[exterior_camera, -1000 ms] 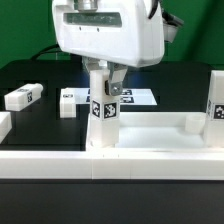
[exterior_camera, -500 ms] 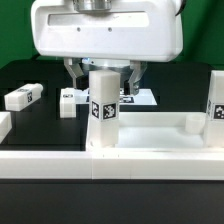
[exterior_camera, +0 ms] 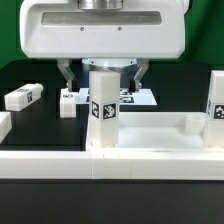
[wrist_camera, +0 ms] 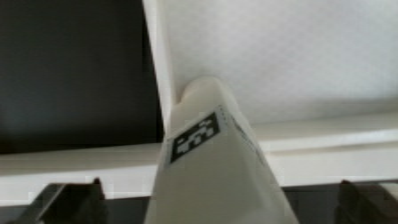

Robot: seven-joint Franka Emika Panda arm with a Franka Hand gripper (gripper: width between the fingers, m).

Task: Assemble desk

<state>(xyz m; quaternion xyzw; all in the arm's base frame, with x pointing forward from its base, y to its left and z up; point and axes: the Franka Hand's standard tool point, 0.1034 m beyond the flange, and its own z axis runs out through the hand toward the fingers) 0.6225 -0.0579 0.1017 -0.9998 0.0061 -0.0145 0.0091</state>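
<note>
Exterior view: the pincer (exterior_camera: 102,84) is wide open, its fingers (exterior_camera: 67,78) clear of both sides of an upright leg (exterior_camera: 102,112). This leg stands in a corner of the desk top (exterior_camera: 150,138), which lies by the tabletop (exterior_camera: 40,75)'s near edge. A second leg (exterior_camera: 216,100) stands at the exterior view's right.

Wrist view: the tagged leg (wrist_camera: 214,150) rises between the spread fingertips (wrist_camera: 71,200), gripped by neither.

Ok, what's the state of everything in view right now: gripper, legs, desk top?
gripper: open, fingers either side of the middle leg, not gripping it.
middle leg: upright at the desk top's corner; how far seated, cannot tell.
right leg: upright on the desk top, at the exterior view's right.
loose leg: lying on the table, unfitted.
second loose leg: lying on the table, unfitted.
desk top: flat on the table.
</note>
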